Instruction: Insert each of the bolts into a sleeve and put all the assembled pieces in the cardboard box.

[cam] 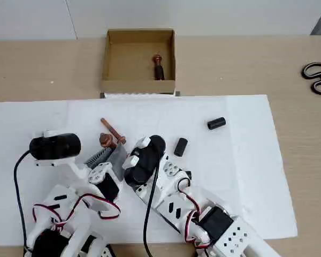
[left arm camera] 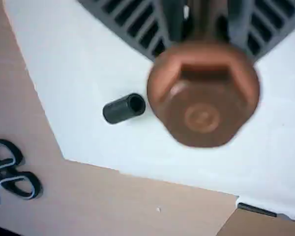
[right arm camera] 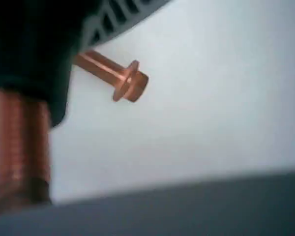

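Pinching one bolt (left arm camera: 204, 96) are the left fingers (left arm camera: 130, 22).

Robotics lab bench: wooden table (cam: 43, 69), white sheet (cam: 246, 160), scissors (cam: 318, 77).

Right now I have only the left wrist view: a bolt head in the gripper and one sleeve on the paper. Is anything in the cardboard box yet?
Observer: Yes, the high view shows one bolt with a dark sleeve on it, the assembled piece, lying inside the cardboard box.
Operator: Any more sleeves out?
Observer: A second sleeve lies on the paper, nearer the arms than the sleeve you see.
Operator: Loose bolts?
Observer: One loose bolt lies on the paper beside the held bolt.
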`<state>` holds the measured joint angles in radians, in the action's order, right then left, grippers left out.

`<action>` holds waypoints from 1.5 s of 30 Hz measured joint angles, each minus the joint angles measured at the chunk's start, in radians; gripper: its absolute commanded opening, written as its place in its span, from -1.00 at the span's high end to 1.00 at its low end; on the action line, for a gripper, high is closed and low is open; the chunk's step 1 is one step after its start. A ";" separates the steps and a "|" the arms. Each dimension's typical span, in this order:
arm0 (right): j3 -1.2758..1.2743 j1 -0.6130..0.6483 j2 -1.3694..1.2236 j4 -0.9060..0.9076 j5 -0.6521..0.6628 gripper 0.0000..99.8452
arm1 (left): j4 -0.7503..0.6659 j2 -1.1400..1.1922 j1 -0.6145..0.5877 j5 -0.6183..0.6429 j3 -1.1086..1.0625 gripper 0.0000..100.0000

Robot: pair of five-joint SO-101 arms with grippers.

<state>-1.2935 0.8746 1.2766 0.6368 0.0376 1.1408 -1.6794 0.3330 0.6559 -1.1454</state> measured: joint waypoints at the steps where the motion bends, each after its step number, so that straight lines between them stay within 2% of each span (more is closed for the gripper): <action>1: 0.000 0.000 0.000 0.000 0.002 0.99 | 0.006 0.000 0.002 -0.012 0.003 0.99; 15: -0.003 0.046 -0.003 0.000 0.048 0.99 | 0.123 -0.005 0.003 -0.195 0.041 0.99; 20: 0.020 0.044 -0.003 0.000 0.052 0.99 | 0.132 -0.005 0.003 -0.196 0.092 0.99; 29: 0.029 0.011 -0.003 -0.032 0.061 0.99 | 0.132 -0.005 0.003 -0.123 0.114 0.99; 45: 0.025 0.028 -0.005 -0.032 0.061 0.99 | 0.155 -0.006 0.002 -0.152 0.092 0.99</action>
<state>-1.2689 0.9022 1.2720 0.6045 0.0990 1.2958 -1.6855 0.3345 0.5040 -1.0533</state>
